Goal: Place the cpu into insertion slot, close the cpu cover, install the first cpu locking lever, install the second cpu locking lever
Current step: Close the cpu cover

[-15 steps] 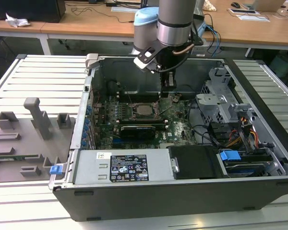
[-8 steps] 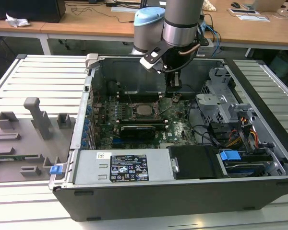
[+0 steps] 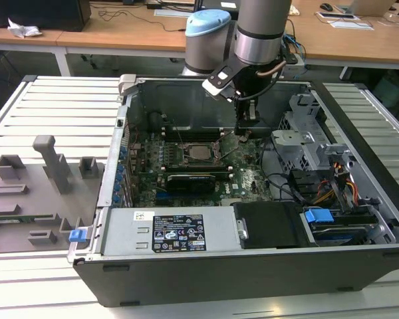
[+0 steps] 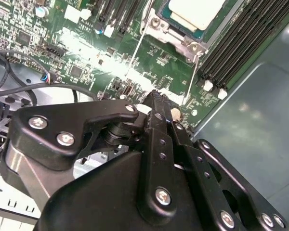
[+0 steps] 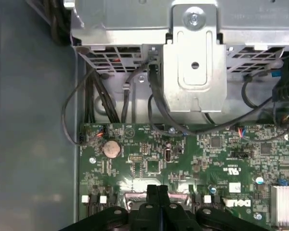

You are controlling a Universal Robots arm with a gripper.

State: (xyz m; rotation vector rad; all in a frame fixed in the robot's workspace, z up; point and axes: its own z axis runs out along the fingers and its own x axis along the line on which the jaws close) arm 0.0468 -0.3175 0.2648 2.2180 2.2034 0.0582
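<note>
The cpu (image 4: 195,12) sits in the slot (image 3: 185,151), silver top up, inside the open case (image 3: 253,279) on the worktop (image 3: 53,100). The cover (image 4: 180,38) looks to be down around it, though I cannot be sure it lies fully flat. Two thin wire levers run out from the socket, one (image 4: 136,50) on one side and the other (image 4: 191,82) nearer the claw (image 4: 157,96); neither looks latched. The claw hangs low over the board (image 5: 149,166), beside the socket, its fingers pressed together and holding nothing. I judge the first-lever step to be in hand. It calls for the closed tip to bear on the wire, press it down and hook it under its catch without slipping onto the board.
</note>
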